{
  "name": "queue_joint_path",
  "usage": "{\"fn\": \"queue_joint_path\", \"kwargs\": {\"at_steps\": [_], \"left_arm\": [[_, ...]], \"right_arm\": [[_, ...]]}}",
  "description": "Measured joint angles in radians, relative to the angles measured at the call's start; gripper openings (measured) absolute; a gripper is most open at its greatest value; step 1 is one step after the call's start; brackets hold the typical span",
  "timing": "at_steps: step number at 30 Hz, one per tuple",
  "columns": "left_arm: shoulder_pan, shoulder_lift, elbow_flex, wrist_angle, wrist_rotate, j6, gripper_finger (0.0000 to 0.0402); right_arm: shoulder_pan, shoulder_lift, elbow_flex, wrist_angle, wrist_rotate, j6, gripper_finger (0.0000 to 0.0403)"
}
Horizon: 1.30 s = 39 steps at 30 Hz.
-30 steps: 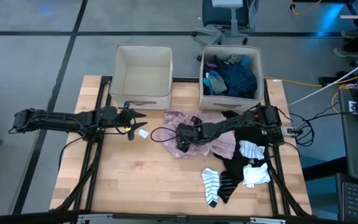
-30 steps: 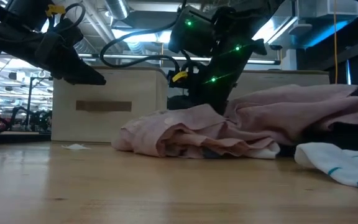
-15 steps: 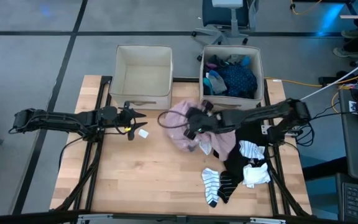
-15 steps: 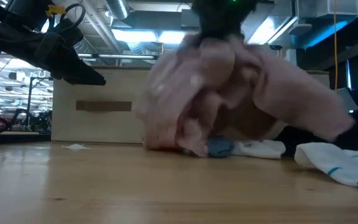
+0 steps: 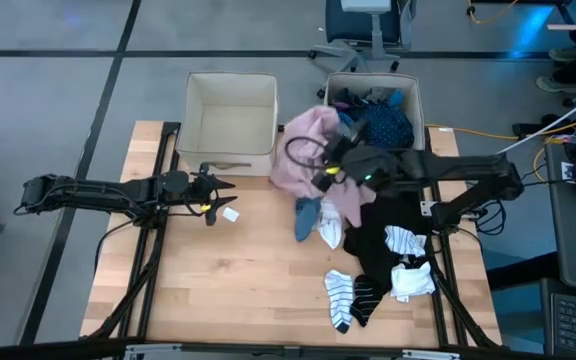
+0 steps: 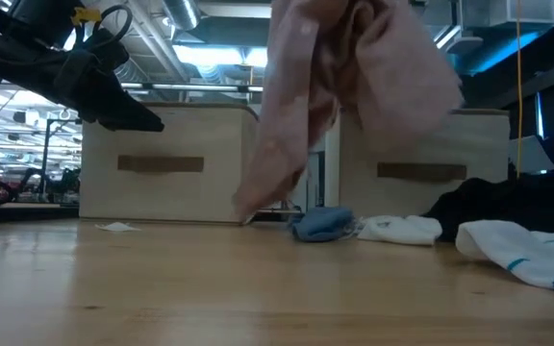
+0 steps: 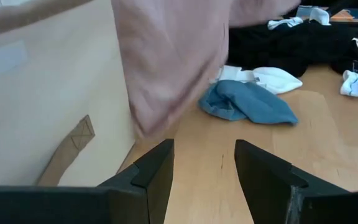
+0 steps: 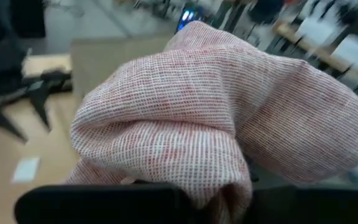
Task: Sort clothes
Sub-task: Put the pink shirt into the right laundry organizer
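Note:
My right gripper (image 5: 334, 160) is shut on the pink shirt (image 5: 303, 150), held up in front of the gap between the two beige bins. The shirt hangs in a bunch in the low view (image 6: 354, 86) and fills the right wrist view (image 8: 216, 106). A blue sock (image 5: 306, 216) and a white sock (image 5: 330, 230) lie on the table below it. My left gripper (image 5: 226, 186) is open and empty, level, in front of the left bin (image 5: 230, 120). In its wrist view (image 7: 204, 155) the shirt (image 7: 166, 62) hangs ahead of it. My right gripper holds a bunched fold of the pink shirt (image 8: 185, 180), several layers together. The cloth bulges over the fingers and hides the place of contact. The shirt hangs slack below the gripper, its lower end (image 6: 253, 207) close above the table by the left bin.
The right bin (image 5: 370, 125) holds a navy dotted top and socks. Black pieces (image 5: 393, 225), striped socks (image 5: 340, 298) and a white sock (image 5: 413, 280) lie at the table's right. A small white tag (image 5: 230, 213) lies near my left gripper.
My right gripper has risen and gone toward the table's far edge, by the bins, with the pink shirt. The shirt has come off the table from a spread heap and now hangs bunched. A blue sock and a white sock that lay under it now show.

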Motion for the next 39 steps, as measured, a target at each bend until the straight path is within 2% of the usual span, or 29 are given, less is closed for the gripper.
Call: {"fn": "queue_joint_path", "kwargs": {"at_steps": [6, 15, 20, 24, 32, 39], "left_arm": [[0.000, 0.000, 0.000, 0.003, 0.000, 0.000, 0.0162], [0.000, 0.000, 0.000, 0.003, 0.000, -0.015, 0.0162], [0.000, 0.000, 0.000, 0.002, 0.000, -0.015, 0.0162], [0.000, 0.000, 0.000, 0.002, 0.000, -0.015, 0.0162], [0.000, 0.000, 0.000, 0.007, 0.000, -0.015, 0.0162], [0.000, 0.000, 0.000, 0.008, 0.000, -0.015, 0.0162]], "right_arm": [[-0.019, -0.001, 0.195, 0.013, 0.111, -0.204, 0.0041], [-0.117, -0.003, 0.459, 0.003, 0.269, -0.449, 0.0041], [-0.168, -0.004, 0.556, -0.103, 0.355, -0.489, 0.0041], [-0.196, -0.011, 0.578, -0.202, 0.409, -0.479, 0.0041], [-0.327, -0.016, 0.572, -0.484, 0.243, -0.263, 0.0041], [-0.485, -0.014, 0.431, -0.504, 0.113, -0.222, 0.0041]]}}
